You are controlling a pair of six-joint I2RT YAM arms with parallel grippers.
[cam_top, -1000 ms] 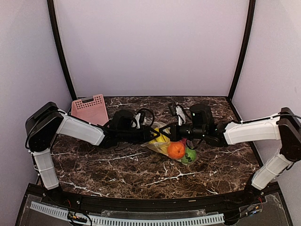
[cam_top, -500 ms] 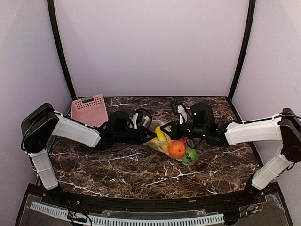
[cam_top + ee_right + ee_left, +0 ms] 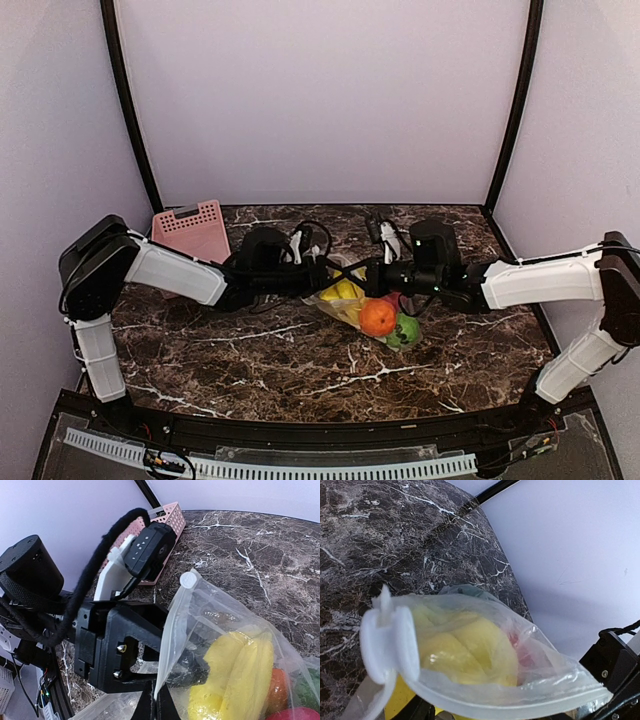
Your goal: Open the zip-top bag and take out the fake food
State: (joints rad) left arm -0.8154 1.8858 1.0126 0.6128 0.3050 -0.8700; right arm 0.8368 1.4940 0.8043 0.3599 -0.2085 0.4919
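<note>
The zip-top bag (image 3: 358, 304) lies at the table's middle, its mouth lifted between both grippers. Inside show a yellow banana (image 3: 345, 291), an orange ball (image 3: 377, 318), a green ball (image 3: 404, 331) and a red ball (image 3: 391, 299). My left gripper (image 3: 322, 281) is part open at the bag's left lip. My right gripper (image 3: 355, 279) is shut on the right lip. In the right wrist view its fingers (image 3: 161, 705) pinch the white zip edge (image 3: 172, 645), with the banana (image 3: 240, 680) just behind. In the left wrist view the bag's rim (image 3: 510, 700) spans the bottom, with the banana (image 3: 470, 650) inside.
A pink perforated basket (image 3: 192, 232) stands at the back left, also in the right wrist view (image 3: 167, 517). The left gripper's black body (image 3: 115, 650) sits close against my right fingers. Black frame posts rise at both back corners.
My left arm drew back slightly to the left, then came back right. The right gripper barely moved. Both stay on the bag, and the food has barely moved.
</note>
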